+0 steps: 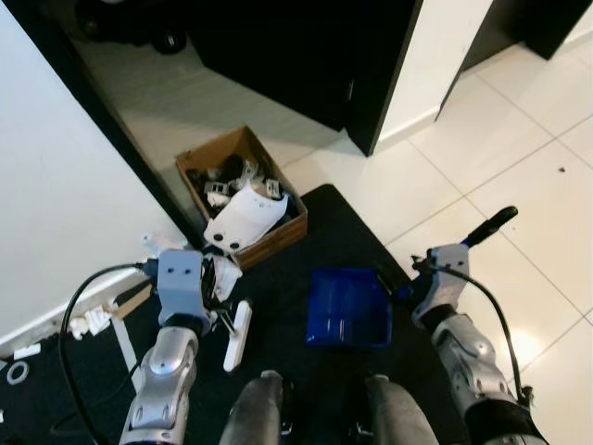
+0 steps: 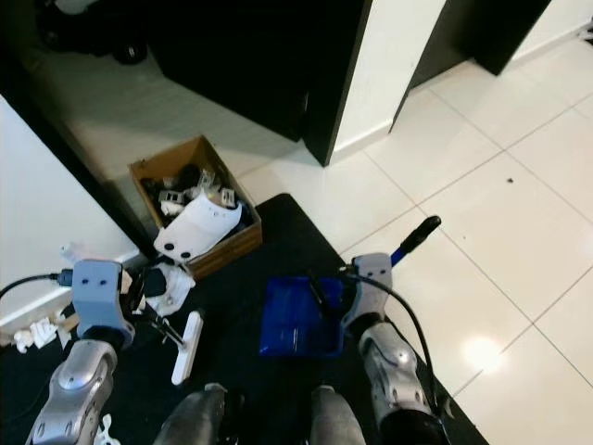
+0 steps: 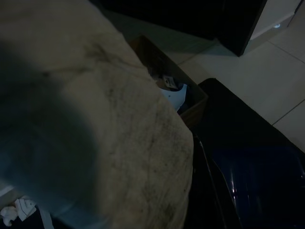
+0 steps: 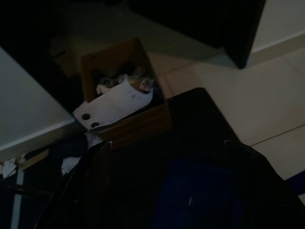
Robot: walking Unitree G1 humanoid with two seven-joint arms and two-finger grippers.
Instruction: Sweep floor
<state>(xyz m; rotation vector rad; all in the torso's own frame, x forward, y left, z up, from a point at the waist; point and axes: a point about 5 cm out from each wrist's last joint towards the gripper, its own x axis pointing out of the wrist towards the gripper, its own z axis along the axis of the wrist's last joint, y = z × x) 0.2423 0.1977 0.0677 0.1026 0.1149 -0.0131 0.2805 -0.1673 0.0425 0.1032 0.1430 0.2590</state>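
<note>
Both arms low over the black mat, brush on our left, dustpan on our right.

We see the blue dustpan lying flat on the black mat, just in front of the robot's legs. Right gripper is at the pan's right edge; its fingers are at the pan's black-and-blue handle, which is sticking out past the wrist over the white tile floor. Left gripper sits beside a small white brush resting on the mat; grip state there — can't tell, fingers hidden by the wrist. Left wrist view is mostly blocked by a pale, smudged surface close to the lens. Cardboard box of white and black parts sits at the mat's far edge, near the wall. Paper scraps lie along the skirting on the left.
</note>
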